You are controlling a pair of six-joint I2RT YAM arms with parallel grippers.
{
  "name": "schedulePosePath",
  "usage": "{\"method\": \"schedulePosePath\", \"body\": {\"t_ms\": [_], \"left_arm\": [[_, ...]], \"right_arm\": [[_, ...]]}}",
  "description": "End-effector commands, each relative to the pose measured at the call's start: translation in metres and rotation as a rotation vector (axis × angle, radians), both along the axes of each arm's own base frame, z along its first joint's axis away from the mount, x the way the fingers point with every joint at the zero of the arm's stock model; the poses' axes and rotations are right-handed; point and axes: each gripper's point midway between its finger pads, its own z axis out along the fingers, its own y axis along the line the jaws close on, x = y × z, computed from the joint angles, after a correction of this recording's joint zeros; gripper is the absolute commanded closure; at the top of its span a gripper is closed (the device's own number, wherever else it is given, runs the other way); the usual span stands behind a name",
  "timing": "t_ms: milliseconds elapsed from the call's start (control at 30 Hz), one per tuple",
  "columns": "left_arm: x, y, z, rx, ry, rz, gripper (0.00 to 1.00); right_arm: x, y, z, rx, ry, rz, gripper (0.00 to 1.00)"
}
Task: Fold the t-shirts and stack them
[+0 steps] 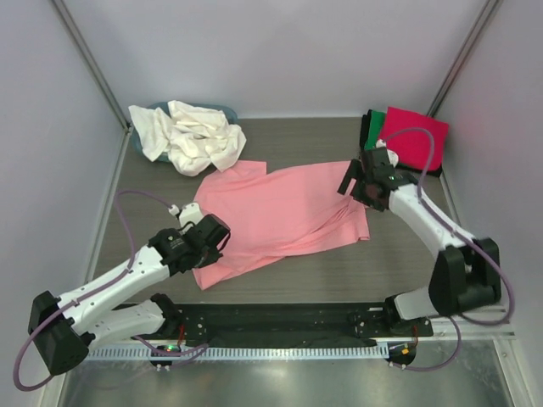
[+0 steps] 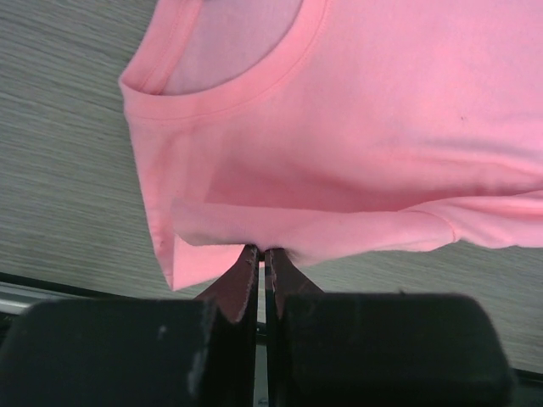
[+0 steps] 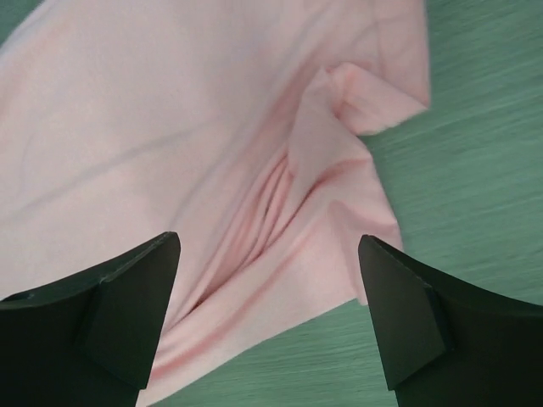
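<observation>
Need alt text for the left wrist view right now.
The left gripper is pinched shut on the near folded edge of a pink t-shirt, whose collar lies just beyond. Grey table shows at left.

The pink shirt (image 1: 284, 216) is seen in plain salmon, and its neckband (image 2: 229, 89) is given the same tone. The cream shirts (image 1: 193, 136) are shown in off-white over a tub (image 1: 227, 110) of teal blue. A red shirt (image 1: 417, 136), nearly magenta, is laid over a green shirt (image 1: 376, 127) and a black shirt (image 1: 365, 125). The desk (image 1: 297, 136) is marked with fine grey-brown wood grain, which is tinted green in the right wrist view. The left claw (image 2: 261, 254) and right claw (image 3: 267, 240) are coloured black. The arms (image 1: 110, 288) are finished in white with black joints, and the cables (image 1: 120, 212) in mauve.
</observation>
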Motion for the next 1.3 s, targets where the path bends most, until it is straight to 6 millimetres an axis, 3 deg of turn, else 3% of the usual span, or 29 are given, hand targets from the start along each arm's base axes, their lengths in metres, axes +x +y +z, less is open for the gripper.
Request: {"method": "schedulePosePath", "body": {"t_ms": [0,100,200,300,467,733,800,833,900,1033,1100,1167,1267], "left_arm": [[0.004,-0.014,-0.003,-0.048,-0.001,-0.033,1.00],[0.003,-0.017,-0.007,-0.061,0.008,-0.035,1.00],[0.003,-0.018,-0.005,-0.077,0.006,-0.035,1.00],[0.001,-0.018,-0.005,-0.085,0.007,-0.034,1.00],[-0.004,-0.014,-0.007,-0.090,0.009,-0.024,1.00],[-0.007,-0.007,-0.009,-0.074,0.006,-0.014,1.00],[-0.006,-0.007,-0.010,-0.068,0.009,-0.016,1.00],[-0.006,-0.007,-0.010,-0.066,0.010,-0.017,1.00],[-0.005,-0.007,-0.011,-0.061,0.013,-0.018,1.00],[-0.005,-0.007,-0.005,-0.056,0.013,-0.027,1.00],[-0.003,-0.010,0.009,-0.074,0.000,-0.032,1.00],[-0.007,-0.007,0.020,-0.073,0.001,-0.037,1.00],[-0.010,-0.006,0.046,-0.103,-0.023,-0.051,1.00]], "right_arm": [[-0.059,-0.033,-0.012,-0.064,0.037,-0.128,0.09],[-0.100,-0.033,-0.042,0.004,0.107,-0.199,0.13],[-0.124,-0.037,-0.065,0.024,0.149,-0.260,0.21],[-0.128,-0.043,-0.072,0.012,0.142,-0.294,0.28],[-0.111,-0.050,-0.087,0.065,0.152,-0.321,0.37],[-0.086,-0.052,-0.088,0.072,0.113,-0.318,0.41],[-0.083,-0.052,-0.091,0.076,0.118,-0.320,0.46],[-0.081,-0.054,-0.091,0.074,0.114,-0.321,0.53],[-0.079,-0.057,-0.091,0.061,0.108,-0.321,0.65],[-0.076,-0.071,-0.081,0.011,0.102,-0.331,0.99],[-0.074,-0.073,-0.068,0.010,0.083,-0.337,0.99],[-0.078,-0.077,-0.043,0.007,0.046,-0.351,0.99],[-0.094,-0.082,-0.010,0.008,-0.012,-0.382,0.99]]}}
